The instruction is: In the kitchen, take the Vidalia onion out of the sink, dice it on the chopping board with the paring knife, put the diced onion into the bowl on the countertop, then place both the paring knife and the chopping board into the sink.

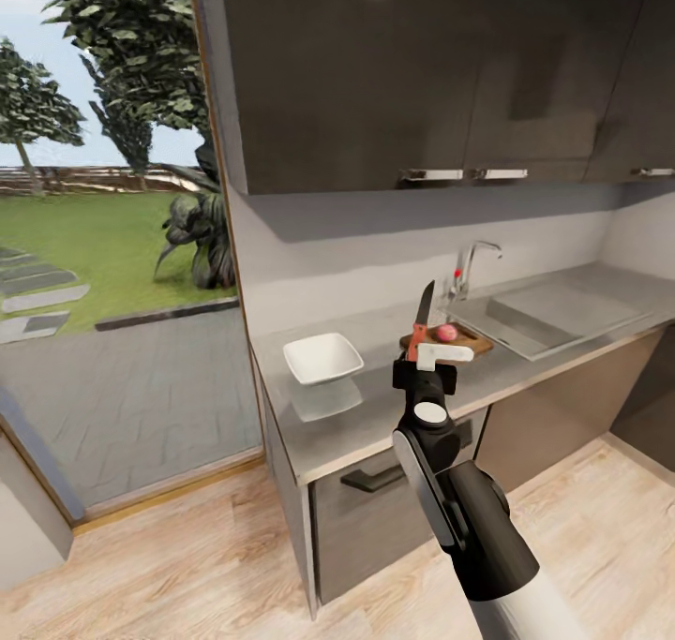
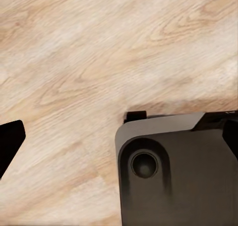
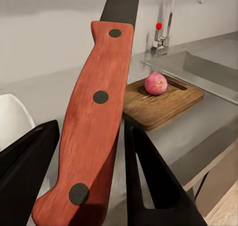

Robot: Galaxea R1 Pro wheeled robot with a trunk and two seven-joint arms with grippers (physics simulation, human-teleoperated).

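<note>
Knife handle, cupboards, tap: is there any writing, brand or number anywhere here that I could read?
None: no words, brands or numbers can be read in these pictures.
Knife handle: three dark rivets, no lettering.
Tap: a plain red dot, no text.
Upper cupboards: glossy dark doors with bar handles, unlabelled.
Bowl, board and onion: unmarked.

Home kitchen, sink, countertop, cabinets
</note>
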